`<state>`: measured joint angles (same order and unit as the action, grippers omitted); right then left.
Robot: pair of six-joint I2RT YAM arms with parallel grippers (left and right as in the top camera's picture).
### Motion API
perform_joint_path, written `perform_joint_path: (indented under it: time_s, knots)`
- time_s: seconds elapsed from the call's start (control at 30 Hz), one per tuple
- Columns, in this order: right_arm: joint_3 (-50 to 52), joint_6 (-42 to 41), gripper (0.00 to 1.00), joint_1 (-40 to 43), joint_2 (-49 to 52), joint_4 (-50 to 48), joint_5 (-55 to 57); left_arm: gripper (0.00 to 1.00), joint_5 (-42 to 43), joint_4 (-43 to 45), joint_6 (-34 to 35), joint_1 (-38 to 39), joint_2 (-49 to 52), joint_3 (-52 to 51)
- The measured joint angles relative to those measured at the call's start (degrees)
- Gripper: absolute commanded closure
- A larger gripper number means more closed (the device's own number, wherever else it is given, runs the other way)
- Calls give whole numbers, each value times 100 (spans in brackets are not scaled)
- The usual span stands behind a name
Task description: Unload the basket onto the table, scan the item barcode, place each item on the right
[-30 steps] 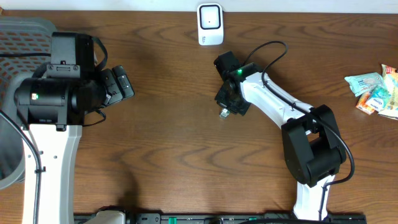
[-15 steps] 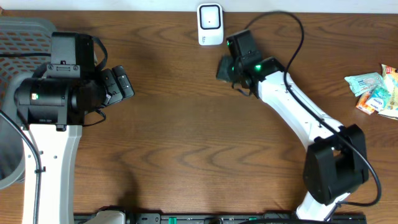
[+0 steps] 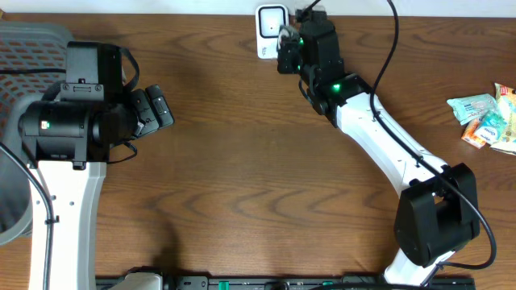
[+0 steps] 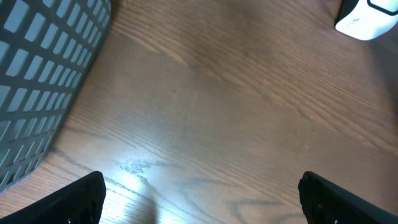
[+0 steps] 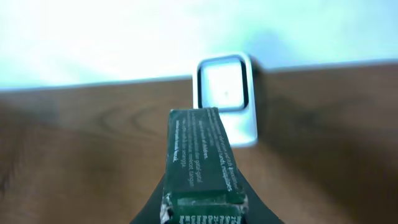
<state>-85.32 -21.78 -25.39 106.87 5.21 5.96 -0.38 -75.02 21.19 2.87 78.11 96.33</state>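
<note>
My right gripper (image 3: 289, 53) is shut on a dark green packet (image 5: 202, 155) with white print. It holds the packet up just in front of the white barcode scanner (image 3: 272, 26) at the table's back edge. In the right wrist view the packet points straight at the scanner (image 5: 227, 93) and its bright window. My left gripper (image 3: 155, 109) hovers open at the left of the table, with bare wood between its fingers (image 4: 74, 199) in the left wrist view.
A grey mesh basket (image 3: 28, 48) stands at the far left, also seen as a basket wall (image 4: 43, 68) in the left wrist view. Several snack packets (image 3: 486, 119) lie at the right edge. The right arm's cable arcs over the back.
The right arm has swung from the table's middle up to the back edge, carrying the green packet to the scanner. The left arm has stayed still.
</note>
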Motion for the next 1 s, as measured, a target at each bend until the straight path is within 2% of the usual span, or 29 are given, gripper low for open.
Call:
perform_joint_path:
  time_s: [0.13,0.43,0.63,0.83,1.0]
  knots:
    - [0,55,81,0,83,-662,70,2,0,0,0,0,0,0]
    - [15,175,76,4,1121,-3071,153,2,0,2,0,0,0,0]
    - [17,452,76,20,1390,-4306,348,2,0,0,0,0,0,0]
    - [-157,553,73,52,1707,-4317,446,2,0,0,0,0,0,0]
    - [-166,595,60,50,1825,-3963,393,2,0,2,0,0,0,0]
